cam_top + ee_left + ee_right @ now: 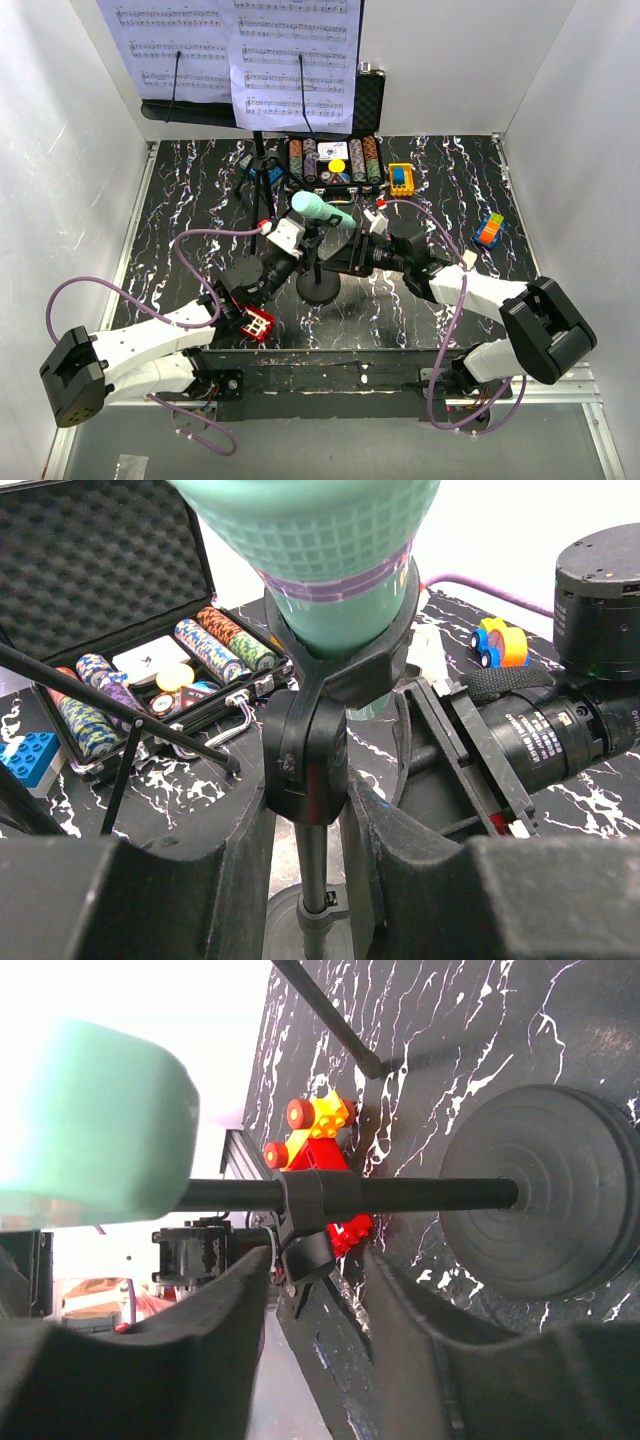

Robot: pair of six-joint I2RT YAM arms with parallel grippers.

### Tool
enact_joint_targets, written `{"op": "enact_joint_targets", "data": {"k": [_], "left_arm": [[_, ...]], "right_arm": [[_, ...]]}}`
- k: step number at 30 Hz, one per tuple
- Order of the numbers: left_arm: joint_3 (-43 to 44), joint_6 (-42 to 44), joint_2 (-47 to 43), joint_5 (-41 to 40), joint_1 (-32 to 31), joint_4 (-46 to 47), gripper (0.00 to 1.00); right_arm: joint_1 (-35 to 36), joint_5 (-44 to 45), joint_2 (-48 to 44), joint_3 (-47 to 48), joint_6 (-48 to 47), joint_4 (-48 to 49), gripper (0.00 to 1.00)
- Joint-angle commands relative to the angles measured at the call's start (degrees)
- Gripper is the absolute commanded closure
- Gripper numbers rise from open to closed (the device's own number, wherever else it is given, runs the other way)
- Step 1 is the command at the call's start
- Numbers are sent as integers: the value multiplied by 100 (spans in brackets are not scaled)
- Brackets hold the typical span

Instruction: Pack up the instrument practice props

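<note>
Overhead view of a black tabletop veined with white (200,200). At its centre, a small black microphone stand with a round base (320,288) carries a mint-green microphone (322,210), lying tilted. The left gripper (298,252) and right gripper (338,260) meet at the stand's pole from opposite sides. Behind, a tall black tripod music stand (258,140) displays white sheet-music pages (295,60). Beside it sits an open black foam-lined case of poker chips (370,100). A small red-and-yellow toy (257,323) lies near the front edge.
</note>
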Motion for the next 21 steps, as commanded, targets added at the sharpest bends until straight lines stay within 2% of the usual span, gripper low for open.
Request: {"op": "enact_joint_targets", "data": {"k": [1, 8, 9, 13, 17, 21], "left_arm": [[-33, -119, 47, 78, -22, -530, 100], [-24, -145, 65, 148, -22, -539, 100], [-33, -145, 56, 157, -13, -530, 100], [-15, -145, 100, 183, -22, -565, 100], [107, -373, 179, 157, -22, -802, 100], [178, -426, 250, 122, -22, -952, 100]], "right_arm": [[-47, -93, 106, 120, 79, 410, 58], [-47, -277, 247, 155, 141, 629, 69], [-47, -313, 265, 164, 149, 682, 73], [-38, -418, 300, 120, 167, 876, 99], [-21, -252, 90, -46, -192, 798, 99], [119, 432, -314, -91, -1210, 8, 99]]}}
